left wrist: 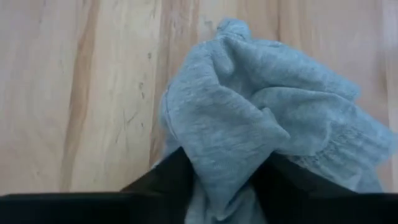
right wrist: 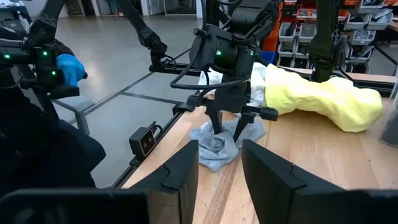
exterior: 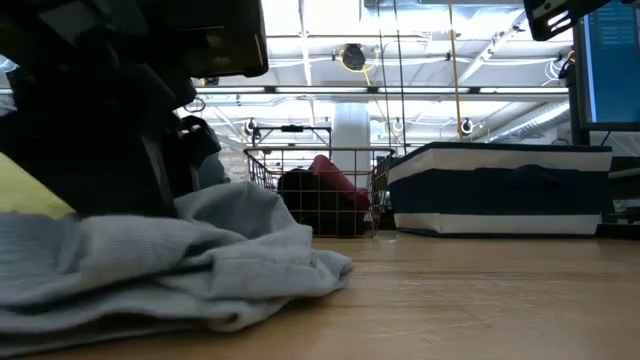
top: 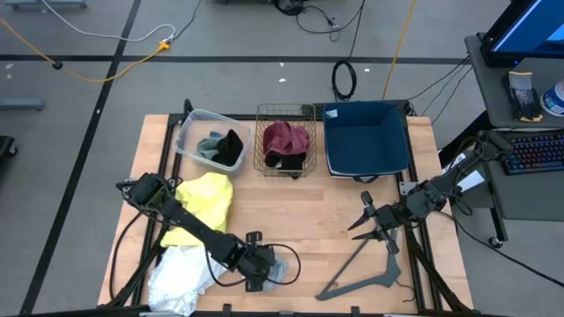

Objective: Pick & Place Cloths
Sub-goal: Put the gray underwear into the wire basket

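The left gripper (top: 275, 267), at the high view's lower centre, pinched the light grey cloth (left wrist: 249, 118). The right gripper (top: 370, 222) waited with its fingers apart and empty. Judgement: the shallow bunched hold risked slipping when lifted.
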`<state>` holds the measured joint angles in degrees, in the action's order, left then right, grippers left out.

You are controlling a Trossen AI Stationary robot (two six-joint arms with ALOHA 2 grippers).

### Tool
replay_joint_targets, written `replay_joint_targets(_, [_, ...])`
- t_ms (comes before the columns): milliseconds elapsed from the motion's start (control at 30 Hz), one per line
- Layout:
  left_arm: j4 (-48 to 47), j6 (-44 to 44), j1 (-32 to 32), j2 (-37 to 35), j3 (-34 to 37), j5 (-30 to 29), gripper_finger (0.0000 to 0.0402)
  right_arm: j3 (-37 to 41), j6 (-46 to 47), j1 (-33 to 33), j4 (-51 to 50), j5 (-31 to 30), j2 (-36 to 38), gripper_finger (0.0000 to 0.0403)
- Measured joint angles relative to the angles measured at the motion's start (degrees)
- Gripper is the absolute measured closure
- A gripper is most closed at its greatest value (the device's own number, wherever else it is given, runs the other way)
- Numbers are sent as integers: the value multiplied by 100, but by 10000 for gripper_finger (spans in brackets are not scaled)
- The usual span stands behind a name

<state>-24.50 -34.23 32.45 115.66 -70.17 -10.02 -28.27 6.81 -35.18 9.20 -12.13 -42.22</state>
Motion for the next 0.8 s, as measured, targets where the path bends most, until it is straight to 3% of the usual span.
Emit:
replay_joint_targets(200, [133, 233, -38, 2, 9, 74, 366, 0, 0, 0, 1, -1, 0, 289])
replay_joint_targets(267, [125, 285, -76, -5, 9, 181, 388, 0, 0, 0, -1, 0, 0, 289])
replay_joint_targets(600, [-114, 567, -216, -736, 66, 308, 394, 0, 2, 0, -3, 1, -1, 289])
replay_joint_targets(800, [-81, 721, -215, -1501, 42, 3, 394, 0, 2, 0, -6, 1, 0, 289])
